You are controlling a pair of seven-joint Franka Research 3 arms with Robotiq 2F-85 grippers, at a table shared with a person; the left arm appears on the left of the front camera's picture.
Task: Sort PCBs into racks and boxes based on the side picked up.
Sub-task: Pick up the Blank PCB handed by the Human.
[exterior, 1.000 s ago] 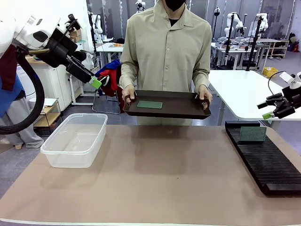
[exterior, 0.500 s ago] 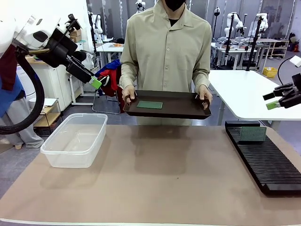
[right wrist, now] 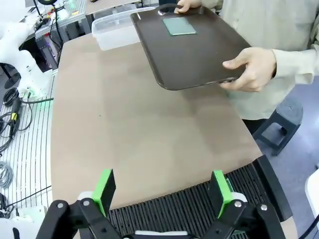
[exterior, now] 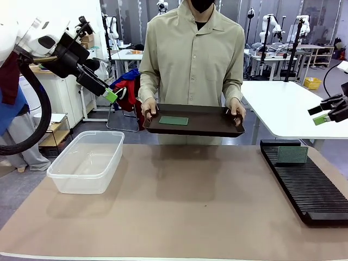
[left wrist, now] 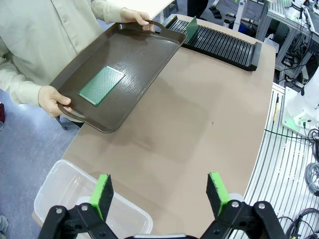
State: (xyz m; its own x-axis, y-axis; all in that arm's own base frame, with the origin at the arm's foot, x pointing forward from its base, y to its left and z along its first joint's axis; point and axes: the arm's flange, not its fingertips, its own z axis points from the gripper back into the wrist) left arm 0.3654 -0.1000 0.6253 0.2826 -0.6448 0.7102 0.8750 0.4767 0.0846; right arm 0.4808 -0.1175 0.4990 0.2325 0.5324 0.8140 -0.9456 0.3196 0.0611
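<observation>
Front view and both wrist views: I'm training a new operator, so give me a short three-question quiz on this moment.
1. True or false: one PCB stands upright in the rack.
2. How many PCBs lie in the clear box?
3. The other PCB is: A) in the clear box; B) flat on the tray that the person holds; C) leaning in the rack.
Key: 1 true; 2 none; 3 B.
</observation>
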